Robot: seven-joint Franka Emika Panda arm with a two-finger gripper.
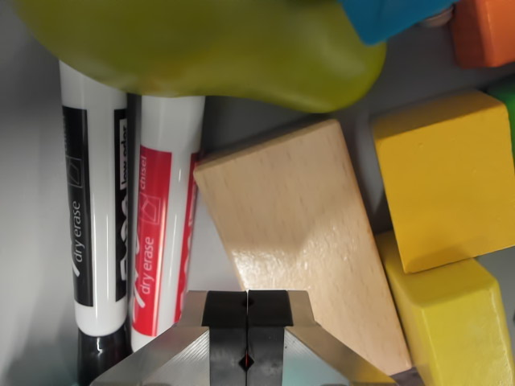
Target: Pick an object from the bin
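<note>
My gripper (247,338) shows at the bottom middle of the wrist view, its two black pads pressed together with nothing between them. Just beyond it lies a plain wooden block (298,241), slanted. To the view's left lie two dry erase markers side by side, one with a red label (161,241) and one with a black label (92,217). A large yellow-green rounded object (209,48) covers the top and overlaps the markers' far ends.
Two yellow blocks (451,185) (459,330) sit at the view's right. An orange block (487,32) and a blue piece (386,16) are at the top right, a green sliver (507,92) at the right edge. The grey bin floor (24,241) shows at the left.
</note>
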